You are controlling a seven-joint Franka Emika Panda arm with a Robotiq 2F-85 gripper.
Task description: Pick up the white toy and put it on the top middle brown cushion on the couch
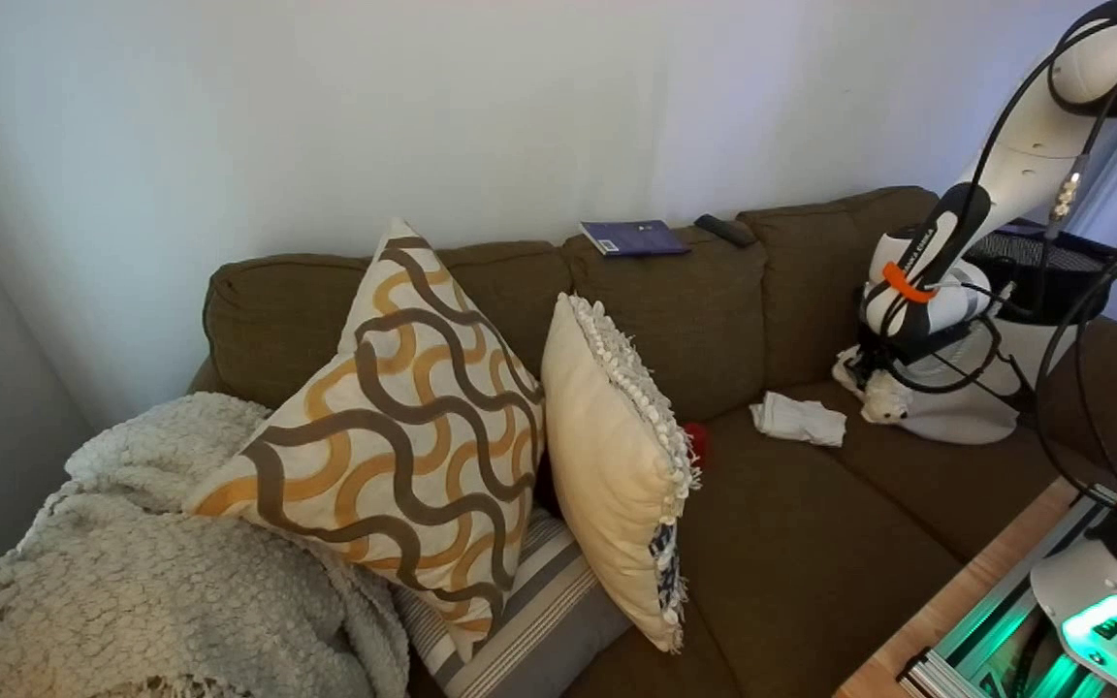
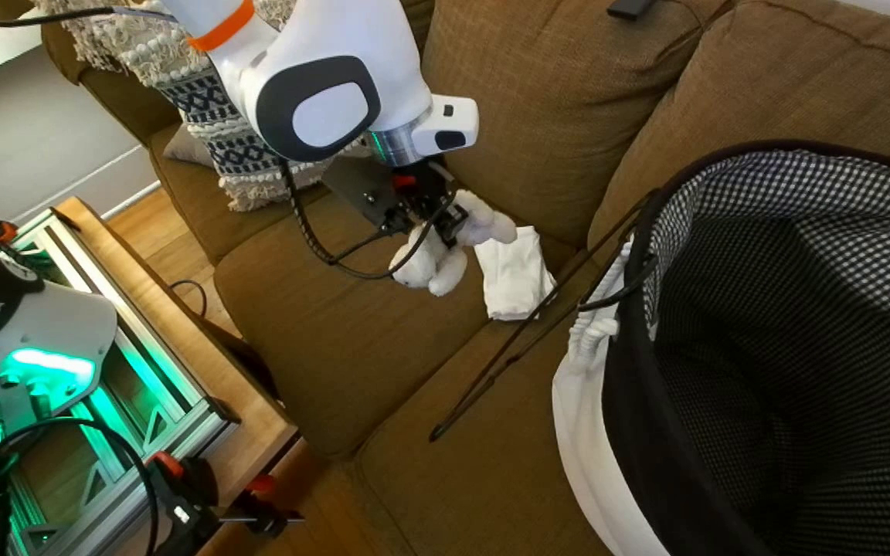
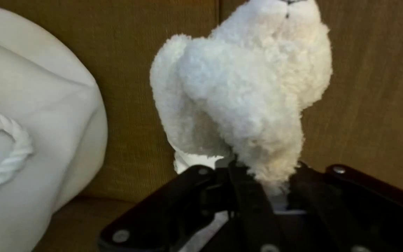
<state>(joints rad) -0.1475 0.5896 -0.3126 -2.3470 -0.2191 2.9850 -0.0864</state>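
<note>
Gripper (image 3: pixel 269 174) pinching white plush animal (image 3: pixel 254 87), over seat of couch (image 2: pixel 314 332).
You've got jaws closed on it, nr folded white cloth (image 2: pixel 514 282); mid. brown back cushion (image 1: pixel 704 330), w/ purple book (image 1: pixel 634 238) + dark remote (image 1: pixel 724 231) on top, is apart from it.

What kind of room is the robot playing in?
Probably a living room in a home. There's a long brown couch, a throw pillow with wavy stripes and a fluffy blanket.
</note>
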